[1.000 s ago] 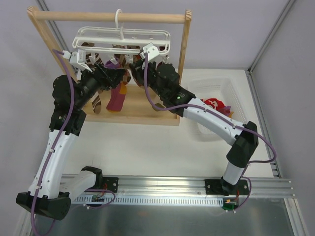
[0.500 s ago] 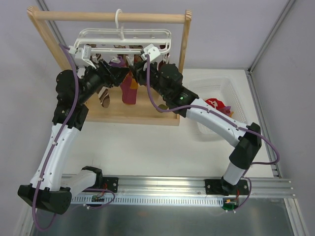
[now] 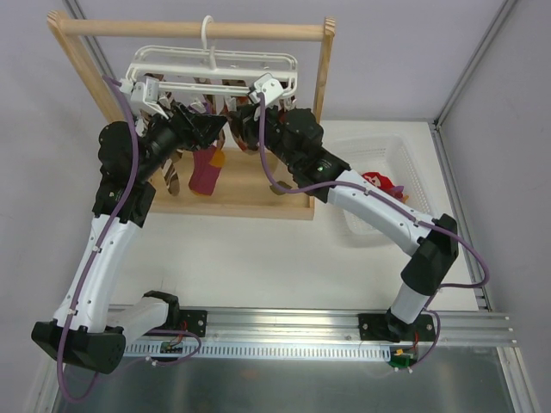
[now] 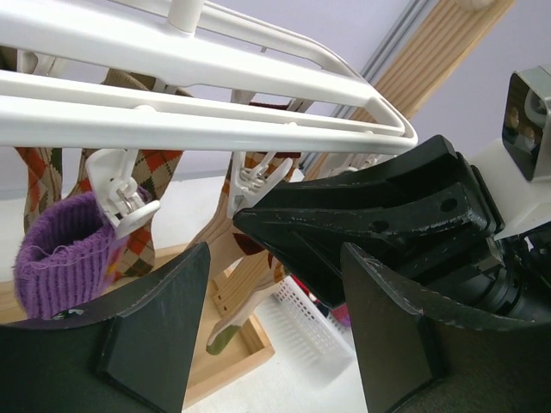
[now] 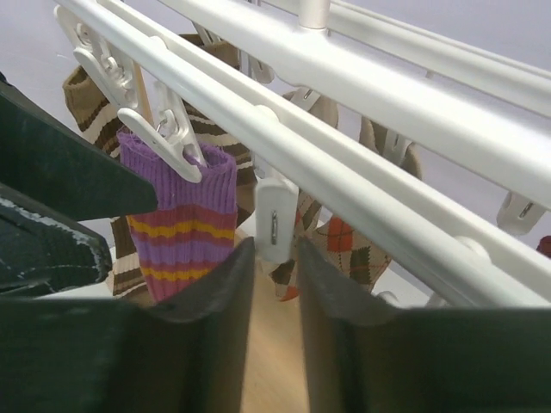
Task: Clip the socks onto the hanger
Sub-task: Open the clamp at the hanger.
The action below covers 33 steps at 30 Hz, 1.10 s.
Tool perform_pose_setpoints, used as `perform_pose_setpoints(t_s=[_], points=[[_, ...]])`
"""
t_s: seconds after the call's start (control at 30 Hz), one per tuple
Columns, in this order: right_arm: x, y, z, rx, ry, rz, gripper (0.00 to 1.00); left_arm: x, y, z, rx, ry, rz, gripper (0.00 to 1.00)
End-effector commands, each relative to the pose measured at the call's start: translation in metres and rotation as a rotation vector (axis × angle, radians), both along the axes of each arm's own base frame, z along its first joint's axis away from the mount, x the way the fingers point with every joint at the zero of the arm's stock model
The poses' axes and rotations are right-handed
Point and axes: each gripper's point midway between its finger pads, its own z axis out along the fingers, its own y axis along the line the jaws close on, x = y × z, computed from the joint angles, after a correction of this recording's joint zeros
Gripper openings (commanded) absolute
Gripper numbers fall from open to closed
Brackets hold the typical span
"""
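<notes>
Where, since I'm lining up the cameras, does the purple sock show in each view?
Top external: purple sock left of centre, below the hanger.
Left wrist: purple sock at the left edge, cuff only.
Right wrist: purple sock left of centre, clipped.
Shared landmark: the hanger's white rails, in all three.

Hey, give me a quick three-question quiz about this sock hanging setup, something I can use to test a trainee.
1. True or false: the purple sock hangs from a clip on the white hanger.
2. Where does the red sock lie? A: in the white basket. B: on the floor. C: clipped to the hanger.
3. Fill in: the hanger's hook hangs over the ___ rack's top bar.
Key: 1 true; 2 A; 3 wooden.
</notes>
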Motion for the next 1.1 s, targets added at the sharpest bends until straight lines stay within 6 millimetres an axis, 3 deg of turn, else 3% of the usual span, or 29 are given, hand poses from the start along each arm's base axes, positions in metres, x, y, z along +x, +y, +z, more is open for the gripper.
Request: perform_pose_setpoints(t_s=[0.0,0.23,0.67,1.07], points=[[-0.003,-0.007,0.043,0.1,-0.069,0.009,0.25,-0.007,0.011,0.031,-0.011,-0.112,0.045,0.63],[-0.012,-0.009,0.052,0.171,-0.043,0.132,0.13,-0.007,0.011,0.034,-0.01,-0.119,0.046,0.63],[-0.034,-0.005,0.043,0.124,0.021,0.273,0.12,0.003,-0.005,0.038,0.007,-0.112,-0.042,0.62],[-0.049,-0.008,0.044,0.118,0.039,0.325,0.12,0.018,-0.004,0.031,0.066,-0.13,-0.028,0.64]])
